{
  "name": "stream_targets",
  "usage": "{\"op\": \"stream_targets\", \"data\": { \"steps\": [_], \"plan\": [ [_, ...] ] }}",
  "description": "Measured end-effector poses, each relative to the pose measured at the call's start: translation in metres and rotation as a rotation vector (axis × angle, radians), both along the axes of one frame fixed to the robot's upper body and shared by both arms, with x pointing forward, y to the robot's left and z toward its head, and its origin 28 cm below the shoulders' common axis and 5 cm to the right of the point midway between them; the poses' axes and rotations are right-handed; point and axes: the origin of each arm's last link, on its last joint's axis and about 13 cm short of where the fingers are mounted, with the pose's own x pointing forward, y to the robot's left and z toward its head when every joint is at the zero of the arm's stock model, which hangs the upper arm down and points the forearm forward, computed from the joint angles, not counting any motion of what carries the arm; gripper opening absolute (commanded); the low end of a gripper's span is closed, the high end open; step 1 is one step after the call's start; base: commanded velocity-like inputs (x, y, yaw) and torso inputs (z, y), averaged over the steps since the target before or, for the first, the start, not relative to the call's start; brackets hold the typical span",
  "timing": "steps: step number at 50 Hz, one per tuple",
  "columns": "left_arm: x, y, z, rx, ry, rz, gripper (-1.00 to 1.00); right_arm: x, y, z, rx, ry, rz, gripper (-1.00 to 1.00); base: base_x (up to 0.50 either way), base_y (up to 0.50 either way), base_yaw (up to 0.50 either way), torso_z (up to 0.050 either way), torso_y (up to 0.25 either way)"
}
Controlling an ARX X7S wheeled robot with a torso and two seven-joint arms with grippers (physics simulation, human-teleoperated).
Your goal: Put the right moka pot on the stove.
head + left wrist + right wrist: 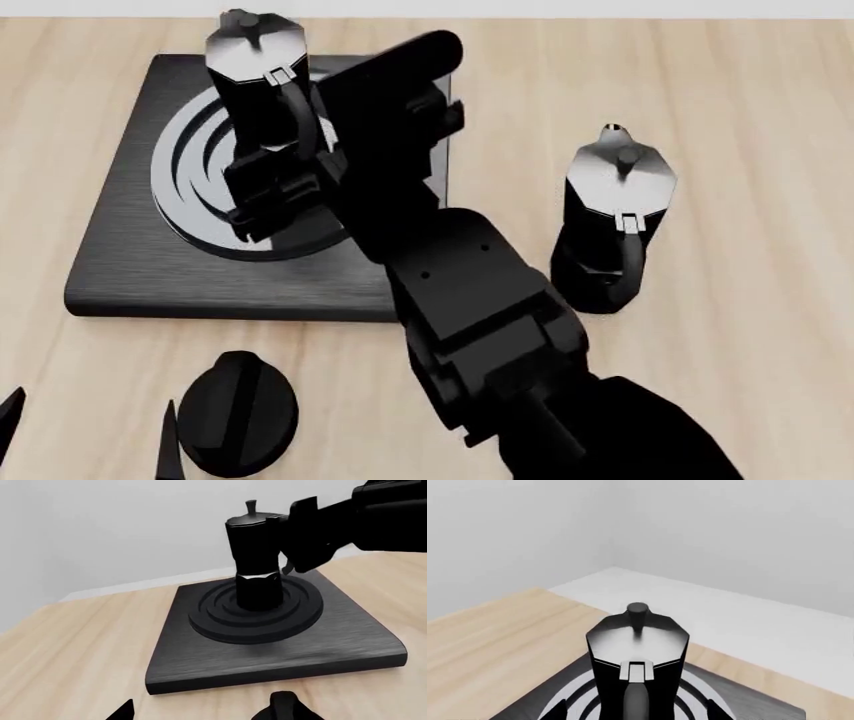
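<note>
The right gripper [274,195] holds the left moka pot [260,85] by its handle, upright over the stove [120,260] burner; the left gripper's [80,435] jaws are spread.

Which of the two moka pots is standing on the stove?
The moka pot beside the right gripper stands on the stove; the other pot stands on the table.

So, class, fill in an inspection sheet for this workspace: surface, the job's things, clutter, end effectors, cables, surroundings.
Surface: light wooden table.
Job's things: moka pot upright on the burner rings of the stove; whether it rests fully, cannot tell.
Clutter: second moka pot on the table beside the stove; round black knob.
End effectors: right end effector at the pot's handle, closure unclear; left end effector open, empty.
Cables: nothing seen.
Surroundings: plain pale wall.
</note>
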Motion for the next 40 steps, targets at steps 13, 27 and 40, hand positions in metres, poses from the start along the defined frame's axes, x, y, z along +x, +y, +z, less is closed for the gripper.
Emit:
{"op": "stream_targets", "data": {
  "steps": [13,27,40],
  "plan": [
    [0.0,0.0,0.0,-0.002,0.0,0.003,1.0,0.0,-0.001,-0.005,0.005,0.022,-0.001,1.0,0.0,0.0,0.0,0.0,0.0],
    [0.001,0.0,0.0,0.0,0.005,0.008,1.0,-0.026,-0.009,0.013,0.014,-0.006,0.03,1.0,0.0,0.0,0.0,0.0,0.0],
    [0.001,0.001,-0.001,0.0,0.009,0.014,1.0,-0.071,-0.025,0.04,0.012,-0.076,0.029,1.0,0.0,0.0,0.0,0.0,0.0]
  ]
}}
